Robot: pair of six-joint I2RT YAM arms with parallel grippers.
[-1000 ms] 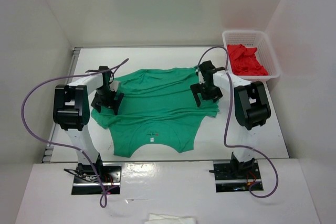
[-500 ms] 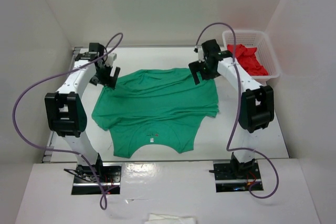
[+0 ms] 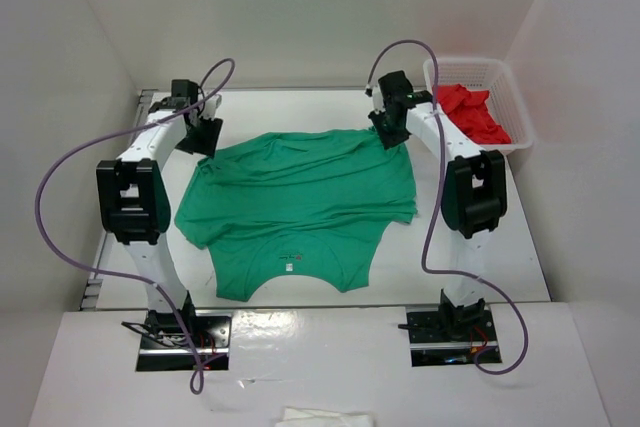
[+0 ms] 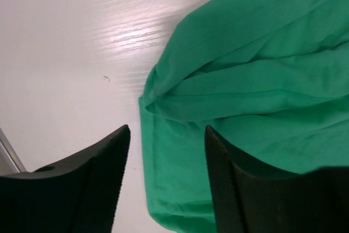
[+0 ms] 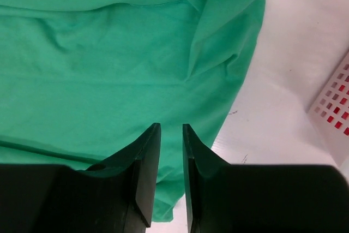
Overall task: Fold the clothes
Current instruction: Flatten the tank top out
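The clothes, a green T-shirt (image 3: 300, 197), lie spread flat on the white table, the neck with its small white label (image 3: 290, 267) toward the arm bases. My left gripper (image 3: 205, 135) is at the shirt's far-left corner. In the left wrist view its jaws (image 4: 167, 135) stand well apart over the edge of the folded green corner (image 4: 245, 80), without pinching it. My right gripper (image 3: 390, 129) is at the far-right corner. In the right wrist view its fingers (image 5: 171, 129) leave only a narrow gap above the green fabric (image 5: 98, 69), close to the shirt's edge.
A white basket (image 3: 520, 137) holding a red garment (image 3: 470, 112) stands at the back right, and its wall (image 5: 332, 113) shows just right of my right gripper. White walls enclose the table on three sides. Purple cables arc over both arms.
Both arms have reached from the shirt's sides out to its far corners. Both sets of jaws have narrowed, the right far more than the left.
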